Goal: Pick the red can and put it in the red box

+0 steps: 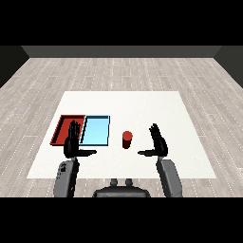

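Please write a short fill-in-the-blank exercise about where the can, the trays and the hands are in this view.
1. The red can stands upright on the white table, to the right of the ____ tray.
2. The red tray lies to the ____ of the light blue tray.
3. The hand nearer the can is the ____ hand.
4. The left hand and right hand both have fingers that are ____, holding nothing.

Missing words: light blue; left; right; open

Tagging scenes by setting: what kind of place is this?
Looks like a bare tabletop test setup, not a home or shop: a white table on a grey plank floor, holding only a red tray, a light blue tray and a red can.
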`<state>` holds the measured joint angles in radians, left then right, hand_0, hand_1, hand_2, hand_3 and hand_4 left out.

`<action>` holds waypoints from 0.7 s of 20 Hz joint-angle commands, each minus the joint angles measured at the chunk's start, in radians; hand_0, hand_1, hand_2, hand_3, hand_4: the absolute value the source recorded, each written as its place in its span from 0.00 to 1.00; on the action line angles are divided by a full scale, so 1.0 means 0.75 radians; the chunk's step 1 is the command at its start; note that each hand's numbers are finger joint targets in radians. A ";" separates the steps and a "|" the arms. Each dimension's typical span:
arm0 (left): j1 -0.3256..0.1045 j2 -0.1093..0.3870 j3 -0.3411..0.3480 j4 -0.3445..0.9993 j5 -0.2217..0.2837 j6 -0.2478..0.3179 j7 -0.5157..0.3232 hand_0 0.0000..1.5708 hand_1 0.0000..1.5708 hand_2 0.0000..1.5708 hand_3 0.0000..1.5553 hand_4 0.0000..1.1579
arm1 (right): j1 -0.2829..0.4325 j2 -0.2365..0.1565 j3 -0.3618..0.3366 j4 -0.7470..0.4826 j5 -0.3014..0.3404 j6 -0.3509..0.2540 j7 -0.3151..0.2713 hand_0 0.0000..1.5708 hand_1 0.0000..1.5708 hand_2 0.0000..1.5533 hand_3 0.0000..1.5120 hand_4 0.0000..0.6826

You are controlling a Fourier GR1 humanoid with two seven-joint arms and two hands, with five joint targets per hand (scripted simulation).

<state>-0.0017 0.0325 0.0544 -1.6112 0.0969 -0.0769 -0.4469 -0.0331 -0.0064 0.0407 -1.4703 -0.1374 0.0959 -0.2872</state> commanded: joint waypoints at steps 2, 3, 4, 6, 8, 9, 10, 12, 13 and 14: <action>0.083 0.045 0.039 -0.094 0.056 -0.053 0.017 0.00 0.00 0.00 0.00 0.00 | -0.109 0.008 0.045 0.168 -0.030 -0.056 -0.037 0.00 0.00 0.00 0.00 0.00; 0.080 0.038 0.037 -0.073 0.039 -0.038 0.018 0.00 0.00 0.00 0.00 0.00 | -0.069 0.008 0.067 0.185 -0.051 -0.057 -0.097 0.00 0.00 0.00 0.00 0.00; -0.031 0.008 0.030 0.070 0.006 -0.003 -0.036 0.00 0.00 0.00 0.00 0.00 | -0.095 0.008 0.102 0.298 -0.053 -0.070 -0.197 0.00 0.00 0.00 0.00 0.00; -0.021 0.001 0.001 0.051 -0.005 -0.007 -0.032 0.00 0.00 0.00 0.00 0.00 | -0.103 0.008 0.153 0.161 -0.063 -0.165 -0.036 0.00 0.00 0.00 0.00 0.00; -0.010 0.006 0.012 0.009 -0.004 0.009 -0.020 0.00 0.00 0.00 0.00 0.00 | -0.046 0.008 0.210 0.138 -0.082 -0.179 -0.085 0.00 0.00 0.00 0.00 0.00; -0.024 0.021 0.005 -0.072 0.019 0.007 0.104 0.00 0.00 0.00 0.00 0.00 | -0.082 0.008 0.147 0.162 -0.125 -0.106 -0.066 0.00 0.00 0.00 0.00 0.00; 0.009 0.001 0.000 -0.049 0.022 0.005 0.058 0.00 0.00 0.00 0.00 0.00 | 0.004 0.008 0.233 0.153 -0.118 -0.173 -0.122 0.00 0.00 0.00 0.00 0.00; 0.018 0.001 -0.005 -0.023 0.006 -0.005 0.005 0.00 0.00 0.00 0.00 0.00 | -0.062 0.009 0.161 0.304 -0.135 -0.090 -0.186 0.00 0.00 0.00 0.00 0.00; 0.017 -0.009 -0.005 0.002 0.006 -0.004 -0.028 0.00 0.00 0.00 0.00 0.00 | -0.175 0.009 0.186 0.384 -0.177 -0.144 -0.193 0.00 0.00 0.00 0.00 0.00; -0.032 0.019 0.015 -0.027 0.025 -0.003 0.057 0.00 0.00 0.00 0.00 0.00 | -0.117 0.009 0.270 0.254 -0.195 -0.223 -0.108 0.00 0.00 0.00 0.00 0.00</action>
<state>0.0022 0.0347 0.0557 -1.6304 0.1051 -0.0759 -0.4312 -0.0979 -0.0003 0.1828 -1.2848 -0.2406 -0.0117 -0.3870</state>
